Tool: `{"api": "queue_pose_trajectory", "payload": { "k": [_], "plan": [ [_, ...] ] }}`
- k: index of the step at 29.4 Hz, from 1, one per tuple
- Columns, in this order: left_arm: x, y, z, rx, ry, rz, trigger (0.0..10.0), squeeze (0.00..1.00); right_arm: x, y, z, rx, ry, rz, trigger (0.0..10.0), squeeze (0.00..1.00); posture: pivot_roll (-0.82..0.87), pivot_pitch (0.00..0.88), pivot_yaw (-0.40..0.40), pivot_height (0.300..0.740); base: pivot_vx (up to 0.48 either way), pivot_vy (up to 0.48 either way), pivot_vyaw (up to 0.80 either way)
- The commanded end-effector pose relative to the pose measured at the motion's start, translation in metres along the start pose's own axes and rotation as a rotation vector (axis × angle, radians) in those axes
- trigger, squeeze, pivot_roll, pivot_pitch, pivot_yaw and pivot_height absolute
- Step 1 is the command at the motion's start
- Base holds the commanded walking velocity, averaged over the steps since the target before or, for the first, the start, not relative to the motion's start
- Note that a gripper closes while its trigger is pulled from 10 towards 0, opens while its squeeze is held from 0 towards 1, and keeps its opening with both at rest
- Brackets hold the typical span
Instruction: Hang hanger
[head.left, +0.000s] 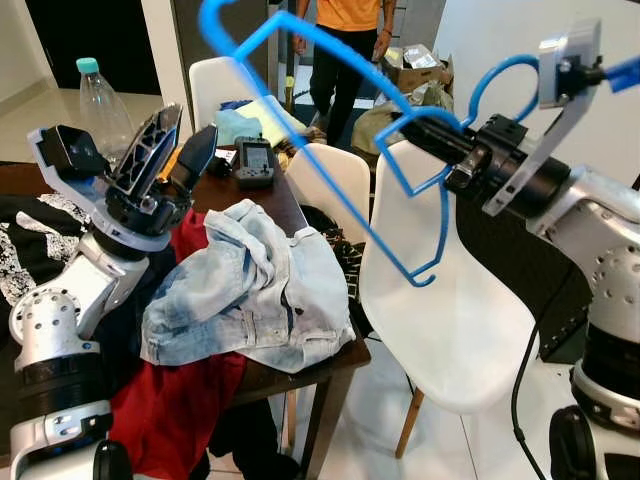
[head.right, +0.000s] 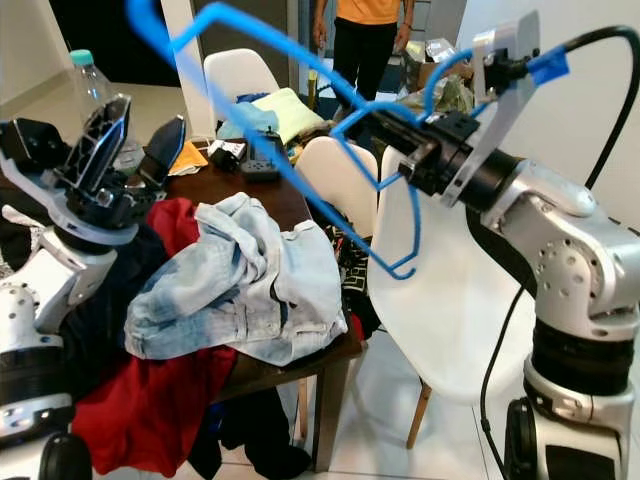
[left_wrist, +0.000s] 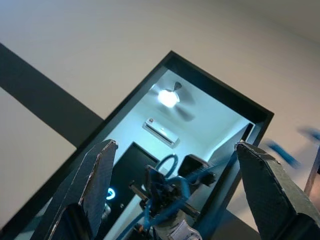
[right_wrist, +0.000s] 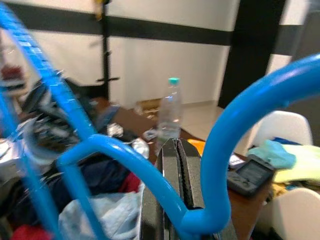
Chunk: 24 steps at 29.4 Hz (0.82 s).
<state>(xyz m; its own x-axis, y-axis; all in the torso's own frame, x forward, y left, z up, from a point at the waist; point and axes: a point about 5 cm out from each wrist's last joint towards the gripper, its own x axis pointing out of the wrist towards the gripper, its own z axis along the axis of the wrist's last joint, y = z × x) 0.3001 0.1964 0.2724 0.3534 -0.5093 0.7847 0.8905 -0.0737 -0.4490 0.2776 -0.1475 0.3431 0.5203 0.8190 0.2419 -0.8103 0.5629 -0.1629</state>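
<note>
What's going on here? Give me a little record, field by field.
held: blue hanger, in the air beside the table
right pincer: shut on the hanger near its hook
left pincer: open, raised over the table, holding nothing
table: jeans, red cloth, bottle
nearby: white chair; person behind

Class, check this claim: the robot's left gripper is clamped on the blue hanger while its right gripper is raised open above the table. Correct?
No, the sides are swapped. The right gripper is clamped on the blue hanger, as the right wrist view shows; the left gripper is raised open above the table.
</note>
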Motion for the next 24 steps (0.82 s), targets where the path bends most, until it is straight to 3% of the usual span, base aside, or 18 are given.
{"api": "queue_pose_trajectory", "payload": {
  "k": [1,4,9,24],
  "plan": [
    [0.001,-0.001,-0.004,-0.008,0.026,-0.016,10.0,0.0,0.001,0.005,-0.002,0.002,0.019,0.026,10.0,0.0,0.11,0.027,-0.02,0.74,0.0,0.0,0.0],
    [0.003,-0.001,-0.008,-0.013,0.048,-0.019,10.0,0.0,0.004,0.009,-0.005,-0.01,0.043,0.032,10.0,0.0,0.11,0.027,-0.02,0.74,0.0,0.0,0.0],
    [0.006,-0.007,-0.027,-0.023,0.182,-0.061,10.0,0.0,0.006,0.006,-0.009,-0.019,0.08,0.001,10.0,0.0,0.11,0.031,-0.019,0.74,0.0,0.0,0.0],
    [-0.013,-0.021,-0.028,0.124,0.426,-0.054,10.0,0.0,-0.002,-0.026,0.002,0.031,0.043,-0.212,10.0,0.0,0.11,0.037,-0.021,0.74,0.0,0.0,0.0]
  ]
}}
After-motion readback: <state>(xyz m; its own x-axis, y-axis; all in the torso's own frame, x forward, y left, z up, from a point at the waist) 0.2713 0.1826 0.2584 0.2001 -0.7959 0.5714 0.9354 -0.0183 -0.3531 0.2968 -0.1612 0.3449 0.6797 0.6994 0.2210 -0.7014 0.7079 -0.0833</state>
